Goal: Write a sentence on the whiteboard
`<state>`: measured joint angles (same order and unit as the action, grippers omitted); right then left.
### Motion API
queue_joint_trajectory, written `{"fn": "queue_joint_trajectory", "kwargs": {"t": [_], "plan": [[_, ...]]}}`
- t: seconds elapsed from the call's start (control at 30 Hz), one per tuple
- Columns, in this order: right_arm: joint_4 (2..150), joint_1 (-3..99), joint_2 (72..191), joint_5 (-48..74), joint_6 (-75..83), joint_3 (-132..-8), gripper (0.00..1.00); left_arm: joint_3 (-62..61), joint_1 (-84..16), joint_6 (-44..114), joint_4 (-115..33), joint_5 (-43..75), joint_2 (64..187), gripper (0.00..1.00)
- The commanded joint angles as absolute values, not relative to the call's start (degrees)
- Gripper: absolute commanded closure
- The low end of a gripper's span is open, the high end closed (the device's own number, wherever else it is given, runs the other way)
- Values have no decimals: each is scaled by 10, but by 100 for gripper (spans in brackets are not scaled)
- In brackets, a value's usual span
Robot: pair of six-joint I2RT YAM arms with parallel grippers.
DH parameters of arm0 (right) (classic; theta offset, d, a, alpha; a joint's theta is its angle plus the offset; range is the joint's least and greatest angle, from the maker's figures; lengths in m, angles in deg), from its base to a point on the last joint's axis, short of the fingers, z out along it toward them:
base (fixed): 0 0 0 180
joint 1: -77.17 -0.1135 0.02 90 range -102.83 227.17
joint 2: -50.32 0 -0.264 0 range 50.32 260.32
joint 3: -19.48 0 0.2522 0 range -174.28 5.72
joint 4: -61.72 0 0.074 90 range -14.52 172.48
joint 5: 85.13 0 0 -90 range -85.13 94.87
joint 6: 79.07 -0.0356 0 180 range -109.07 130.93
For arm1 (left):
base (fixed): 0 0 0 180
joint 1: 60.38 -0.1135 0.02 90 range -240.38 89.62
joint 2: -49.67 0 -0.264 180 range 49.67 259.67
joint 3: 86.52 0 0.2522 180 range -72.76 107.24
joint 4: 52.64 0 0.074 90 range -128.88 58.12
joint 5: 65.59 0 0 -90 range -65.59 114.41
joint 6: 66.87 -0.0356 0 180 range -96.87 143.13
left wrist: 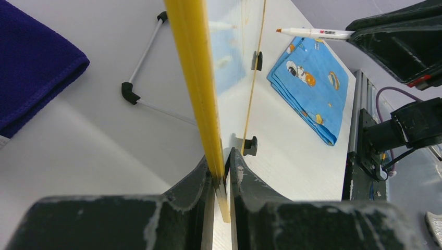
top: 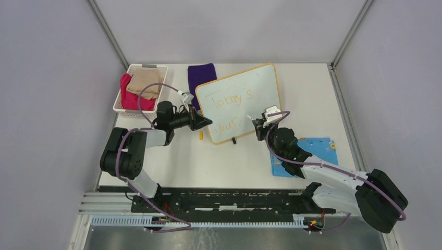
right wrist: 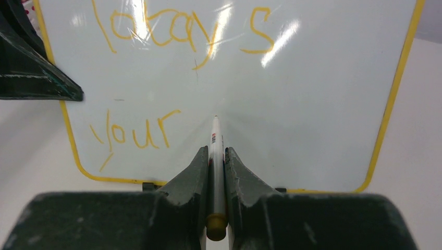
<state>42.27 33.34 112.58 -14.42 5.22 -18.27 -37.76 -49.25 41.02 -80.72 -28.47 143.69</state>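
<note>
Lab: grey-walled enclosure (top: 52,78), arm rail (top: 229,200)

The whiteboard (right wrist: 292,120) is glossy and smooth (glare streaks all over it), the purple towel (left wrist: 31,67) looks like fuzzy cloth, marker (right wrist: 216,151) smooth white plastic, left gripper (left wrist: 221,159) scuffed matt black.

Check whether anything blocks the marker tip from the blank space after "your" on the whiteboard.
Nothing visible does. The marker, held in the right gripper, points at bare whiteboard just right of "your". The left gripper clamps the whiteboard's edge, away from that spot.
</note>
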Motion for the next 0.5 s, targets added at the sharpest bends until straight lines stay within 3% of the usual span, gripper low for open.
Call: {"fn": "queue_joint_trajectory", "kwargs": {"t": [0.0, 0.47], "plan": [[421, 341, 1131, -165, 40, -178, 100, -382, -482, 341, -743, -225, 1457, 98], [410, 348, 1153, -161, 43, -206, 100, -383, -481, 341, -744, -225, 1456, 98]]}}
